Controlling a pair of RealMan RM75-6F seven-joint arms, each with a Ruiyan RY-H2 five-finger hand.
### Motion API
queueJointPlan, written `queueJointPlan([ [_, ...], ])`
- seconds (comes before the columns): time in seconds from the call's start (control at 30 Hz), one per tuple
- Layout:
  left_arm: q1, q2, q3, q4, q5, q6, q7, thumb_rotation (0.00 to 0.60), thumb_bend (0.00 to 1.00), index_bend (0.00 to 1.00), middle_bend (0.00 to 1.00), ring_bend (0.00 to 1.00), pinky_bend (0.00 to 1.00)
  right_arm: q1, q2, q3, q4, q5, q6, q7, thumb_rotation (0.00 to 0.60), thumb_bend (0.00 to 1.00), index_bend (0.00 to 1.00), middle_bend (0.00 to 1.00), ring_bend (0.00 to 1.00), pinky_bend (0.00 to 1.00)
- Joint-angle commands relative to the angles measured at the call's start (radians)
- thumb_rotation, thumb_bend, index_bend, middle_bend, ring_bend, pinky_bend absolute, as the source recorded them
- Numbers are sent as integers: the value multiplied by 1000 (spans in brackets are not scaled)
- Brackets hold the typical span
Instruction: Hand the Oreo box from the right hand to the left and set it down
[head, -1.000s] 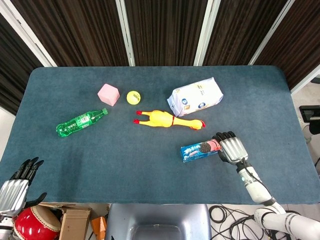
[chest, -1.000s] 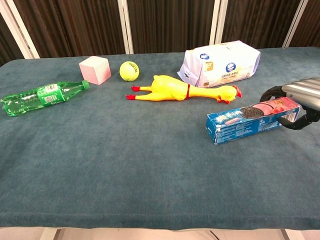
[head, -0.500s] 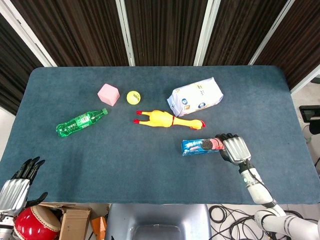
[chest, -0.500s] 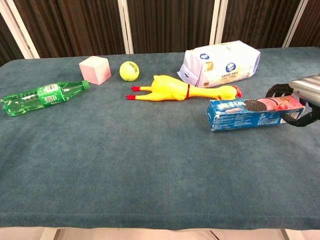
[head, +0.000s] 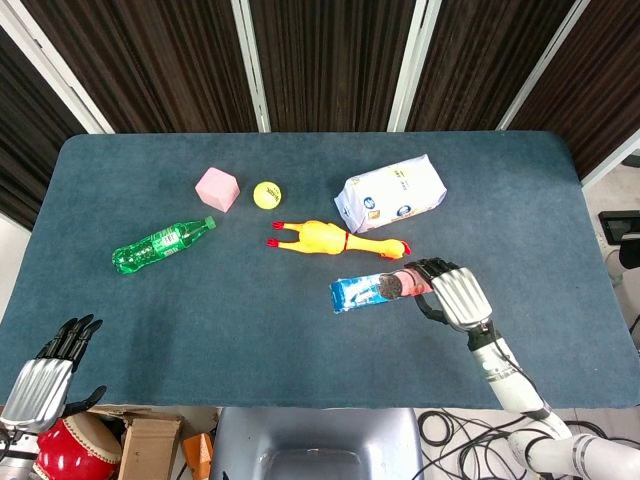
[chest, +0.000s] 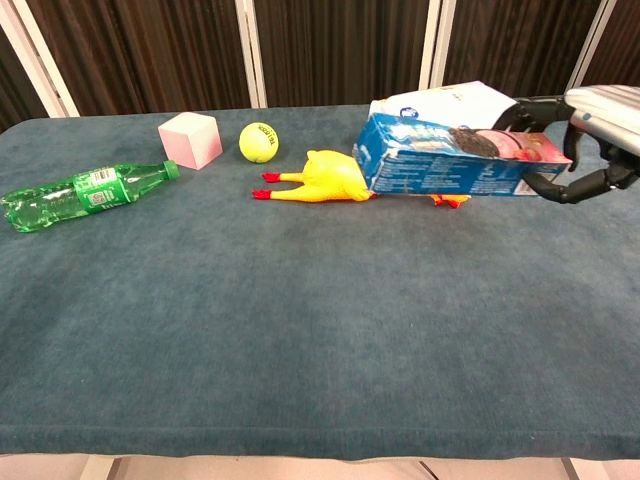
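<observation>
My right hand (head: 452, 293) (chest: 590, 150) grips the right end of the blue Oreo box (head: 366, 291) (chest: 445, 162) and holds it in the air, lying flat with its free end pointing left. In the chest view the box hides part of the rubber chicken and the wipes pack. My left hand (head: 45, 372) hangs at the table's front left corner, off the cloth, fingers spread and holding nothing. The chest view does not show it.
A yellow rubber chicken (head: 325, 239) (chest: 325, 178) lies just behind the box. A white wipes pack (head: 392, 192) sits behind it. Further left are a yellow ball (head: 266, 194), a pink cube (head: 217, 188) and a green bottle (head: 160, 245) (chest: 80, 193) on the blue tablecloth (head: 250, 330).
The right hand has lifted the Oreo box off the table and carried it left and up. The left hand has crept slightly right at the front left corner.
</observation>
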Motion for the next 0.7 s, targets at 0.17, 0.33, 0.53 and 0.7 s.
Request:
queueJointPlan([
  [0.17, -28, -9, -7, -65, 60, -1, 43, 600, 222, 51, 50, 9, 237, 90, -49, 57, -114, 48, -97, -169, 600, 1000, 664, 556, 618, 554],
  [0.33, -59, -42, -39, -137, 68, -12, 97, 600, 222, 49, 74, 27, 242, 129, -106, 74, -173, 82, -134, -263, 600, 1000, 664, 556, 618, 554],
  [0.53, -109, -97, -78, -190, 16, -75, 197, 600, 223, 46, 79, 32, 246, 162, -150, 97, -238, 130, -152, -356, 600, 1000, 664, 556, 618, 554],
  [0.7, -161, -175, -112, -202, -45, -138, 235, 600, 224, 30, 74, 32, 247, 176, -166, 107, -274, 168, -156, -413, 600, 1000, 664, 556, 618, 554],
])
